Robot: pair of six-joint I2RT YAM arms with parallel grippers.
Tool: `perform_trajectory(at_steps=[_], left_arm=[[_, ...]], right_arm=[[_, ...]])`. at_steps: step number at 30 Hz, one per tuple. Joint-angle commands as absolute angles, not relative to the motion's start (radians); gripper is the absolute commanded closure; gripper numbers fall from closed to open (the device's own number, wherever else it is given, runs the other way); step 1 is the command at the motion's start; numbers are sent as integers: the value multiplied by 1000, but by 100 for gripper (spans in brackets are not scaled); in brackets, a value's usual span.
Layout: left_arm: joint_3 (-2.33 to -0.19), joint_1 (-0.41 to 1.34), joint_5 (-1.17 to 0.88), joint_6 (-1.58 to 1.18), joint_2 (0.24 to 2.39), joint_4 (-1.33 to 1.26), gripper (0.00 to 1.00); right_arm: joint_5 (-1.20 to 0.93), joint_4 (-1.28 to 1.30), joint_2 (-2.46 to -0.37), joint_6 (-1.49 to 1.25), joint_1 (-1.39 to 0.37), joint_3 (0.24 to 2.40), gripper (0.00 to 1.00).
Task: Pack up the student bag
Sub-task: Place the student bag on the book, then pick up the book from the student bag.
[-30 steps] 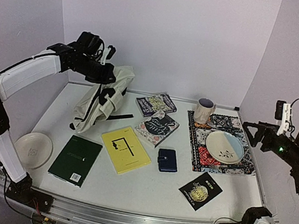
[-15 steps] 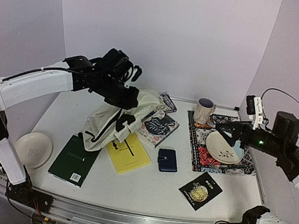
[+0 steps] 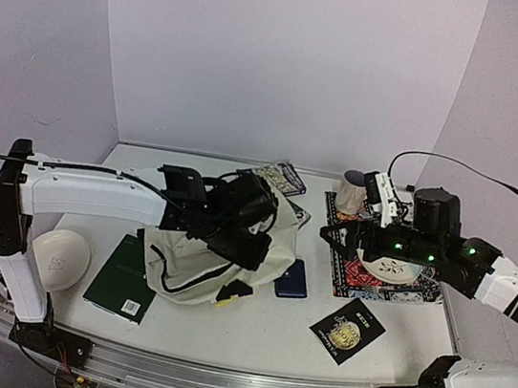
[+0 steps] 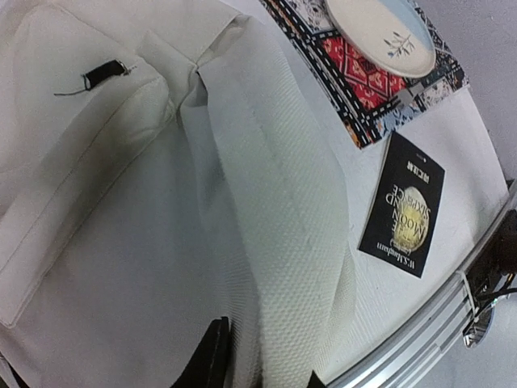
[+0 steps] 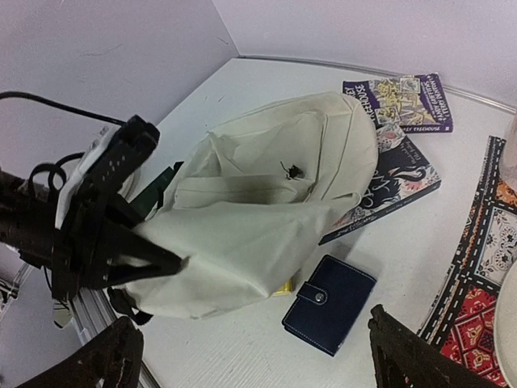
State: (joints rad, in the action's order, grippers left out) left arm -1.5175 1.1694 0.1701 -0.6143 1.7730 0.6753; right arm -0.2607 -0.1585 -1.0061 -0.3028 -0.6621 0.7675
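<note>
top view overlooks the whole table (image 3: 259, 334); both wrist views look down onto the student bag (image 5: 258, 202).

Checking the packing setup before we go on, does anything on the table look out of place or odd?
Yes: the student bag lies slumped on top of the books, hiding nearly all of the yellow book and overlapping the dark patterned book and the green book. Nothing looks spilled or broken.

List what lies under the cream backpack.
Poking out from under the backpack: a dark patterned book, a yellow sliver and a green book. Anything else beneath is covered.
</note>
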Motion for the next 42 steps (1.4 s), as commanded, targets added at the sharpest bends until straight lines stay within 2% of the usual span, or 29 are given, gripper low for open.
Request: perform_trajectory(at_steps=[1, 7, 10, 20, 31, 42], left_arm=[[-1479, 1228, 193, -673, 1725, 501, 75], [-1405, 1226, 269, -647, 1590, 479, 32], [-1369, 1217, 296, -646, 1539, 474, 25], [-1254, 1005, 185, -633, 1537, 362, 23], [-1315, 939, 86, -617, 1705, 327, 24], [-1404, 879, -43, -696, 1852, 282, 26]], right_arm=[[-202, -195, -1057, -318, -690, 841, 2], [-198, -172, -1150, -311, -698, 908, 2], [-190, -167, -1217, -313, -702, 947, 2], [-94, -158, -1489, -313, -690, 1081, 2], [-250, -250, -1784, -356, -577, 1137, 13], [-355, -335, -1952, -382, -575, 1207, 24]])
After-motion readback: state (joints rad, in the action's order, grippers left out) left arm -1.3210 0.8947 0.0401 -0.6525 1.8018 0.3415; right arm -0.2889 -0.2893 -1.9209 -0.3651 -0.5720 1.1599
